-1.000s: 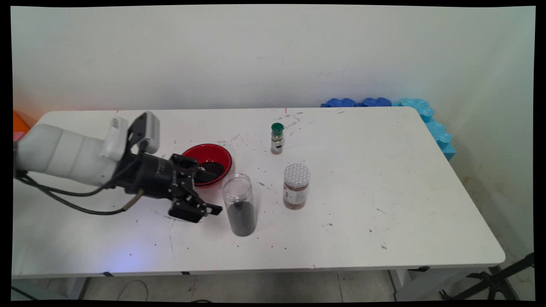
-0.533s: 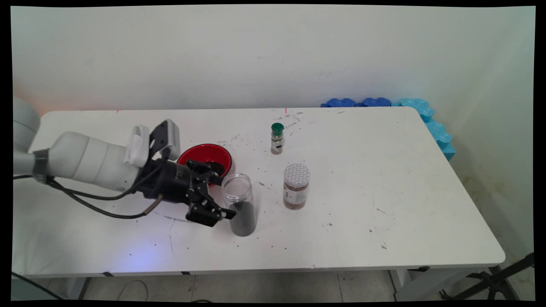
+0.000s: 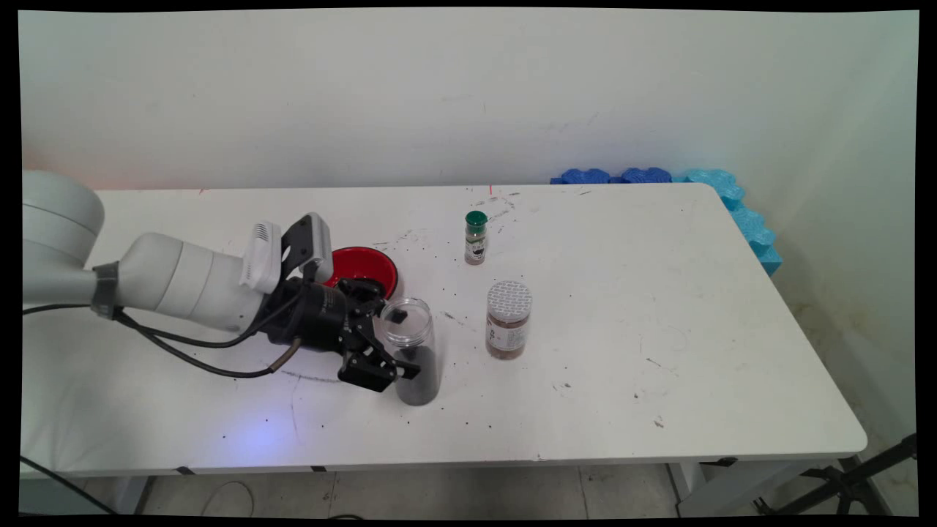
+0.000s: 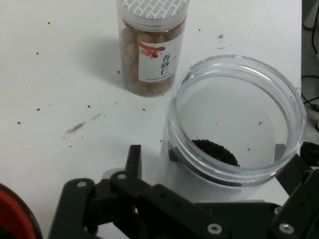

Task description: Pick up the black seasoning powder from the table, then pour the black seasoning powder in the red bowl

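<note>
Two black fingers (image 4: 133, 159) spread apart on either side of a clear open jar (image 3: 411, 350), one on its far side and one on its near side, not seen pressing its wall. Gripper (image 3: 399, 344) reached in low from the left, level with the jar's body. Jar upright near the table's (image 3: 659, 293) middle, lidless, holding a dark granular fill in its lower part; seen in the hand view as a wide clear rim (image 4: 238, 119) with black grains at the bottom. Red bowl (image 3: 370, 267) just behind the gripper, on the far left of the jar, partly hidden by the wrist. Capped jar of brown contents (image 3: 508, 319) to the right of the open jar, apart from it, with a white patterned lid and a printed label. Small green-capped bottle (image 3: 475, 238) farther back, well apart from both. Dark specks scattered over the table surface. Blue foam pieces (image 3: 732, 205) beyond the table's far right corner.
</note>
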Controlling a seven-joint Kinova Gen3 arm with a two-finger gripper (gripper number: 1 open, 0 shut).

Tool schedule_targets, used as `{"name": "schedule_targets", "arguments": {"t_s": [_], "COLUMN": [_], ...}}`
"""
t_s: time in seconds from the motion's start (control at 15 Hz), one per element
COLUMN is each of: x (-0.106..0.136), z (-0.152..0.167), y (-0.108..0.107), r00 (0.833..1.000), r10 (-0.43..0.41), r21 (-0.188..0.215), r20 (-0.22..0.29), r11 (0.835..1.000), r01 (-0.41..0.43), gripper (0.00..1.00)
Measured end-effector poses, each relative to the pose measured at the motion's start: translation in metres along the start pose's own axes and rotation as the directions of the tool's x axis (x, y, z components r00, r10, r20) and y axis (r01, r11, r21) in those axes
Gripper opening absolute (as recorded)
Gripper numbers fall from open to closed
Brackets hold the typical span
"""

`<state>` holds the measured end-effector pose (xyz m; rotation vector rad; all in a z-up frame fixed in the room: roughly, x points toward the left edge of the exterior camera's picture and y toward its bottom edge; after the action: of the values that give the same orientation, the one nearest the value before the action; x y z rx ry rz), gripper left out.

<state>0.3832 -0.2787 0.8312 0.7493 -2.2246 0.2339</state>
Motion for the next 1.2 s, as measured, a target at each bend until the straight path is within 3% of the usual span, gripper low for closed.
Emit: {"name": "schedule_targets", "arguments": {"t_s": [0.27,0.33,0.73,1.2], "x": [0.003,0.004,0.009,0.024], "z": [0.006,0.007,0.003,-0.031], "y": [-0.001,-0.001,-0.002,-0.003], "r00": [1.000,1.000,1.000,1.000], "r10": [0.006,0.006,0.014,0.012], "r21": [0.001,0.000,-0.010,-0.042], "r20": [-0.006,-0.008,-0.011,-0.019], "r11": [1.000,1.000,1.000,0.999], "r01": [-0.006,-0.006,-0.014,-0.012], "gripper": [1.00,0.00,0.00,0.00]}}
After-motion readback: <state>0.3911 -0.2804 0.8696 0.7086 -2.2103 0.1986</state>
